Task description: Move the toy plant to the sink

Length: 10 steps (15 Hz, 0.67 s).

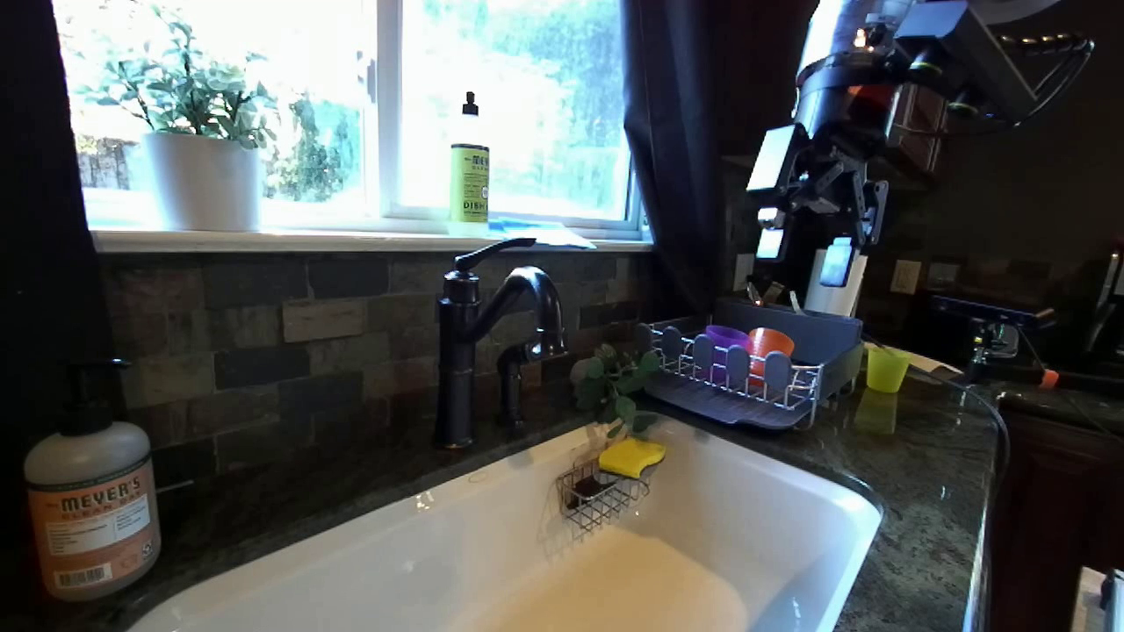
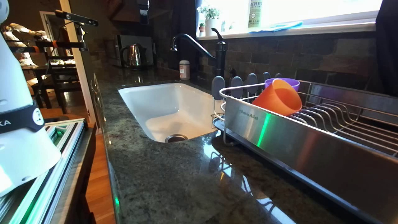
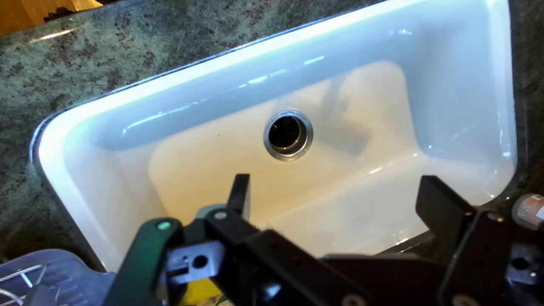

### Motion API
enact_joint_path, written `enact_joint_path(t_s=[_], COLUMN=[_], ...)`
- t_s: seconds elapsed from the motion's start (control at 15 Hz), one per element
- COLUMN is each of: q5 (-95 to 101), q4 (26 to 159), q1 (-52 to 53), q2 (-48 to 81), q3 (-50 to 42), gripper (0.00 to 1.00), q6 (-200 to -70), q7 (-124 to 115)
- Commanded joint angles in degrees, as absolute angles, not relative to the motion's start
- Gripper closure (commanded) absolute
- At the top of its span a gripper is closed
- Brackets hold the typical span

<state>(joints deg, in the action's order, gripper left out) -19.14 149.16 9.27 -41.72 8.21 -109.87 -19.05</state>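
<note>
While the gripper (image 1: 803, 253) shows high up in an exterior view, fingers (image 1: 836, 262) pointing down and spread wide, the toy plant (image 1: 628, 382) is at the back corner of the sink (image 1: 755, 491), between faucet (image 1: 457, 369) and dish rack (image 1: 839, 364). Leaves hang by the rim, just behind the yellow sponge (image 1: 632, 457) on its wire caddy (image 1: 604, 505) (base hard to make out, can't tell what it rests on). Purple cup (image 1: 727, 339) and orange cup (image 1: 771, 345) in the dish rack, yellow-green cup (image 1: 887, 369) beside it on the counter (image 1: 931, 474). Larger potted plant (image 1: 204, 175) and dish soap bottle (image 1: 470, 180) up on the windowsill (image 1: 369, 241).

In an exterior view, robot arm (image 2: 28, 149) at the left edge, dish rack close up, orange cup tilted in front of the purple one, drain (image 2: 176, 138) showing in the sink, metal kettle (image 2: 136, 56) farther back along the counter.

In the wrist view, gripper wide here too, fingers well apart in the lower half, sink and drain past the tips. Yellow sponge peeks out at the bottom edge, partly behind the gripper, with a sliver of green (image 3: 221, 301) beside it (too small to call).
</note>
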Motion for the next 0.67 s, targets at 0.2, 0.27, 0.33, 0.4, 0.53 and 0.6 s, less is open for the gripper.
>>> enact_joint_path(t_s=[0.2,0.27,0.33,0.4,0.53,0.6], q5=[-16.38,-14.52,-12.41,-10.01,-4.61,-2.15], q4=[152.64,152.68,152.54,151.69,149.48,148.89], q1=[5.59,4.57,3.62,2.64,1.03,0.66], q2=[-40.53,-38.92,-37.48,-35.33,-31.00,-29.40], q3=[6.20,4.60,3.43,1.89,0.08,-0.28], gripper=[0.00,0.00,0.00,0.00,0.00,0.00], q6=[-115.52,-116.10,-116.19,-115.98,-115.86,-116.61], q7=[-11.43,-7.97,-5.23,-1.92,3.49,5.63])
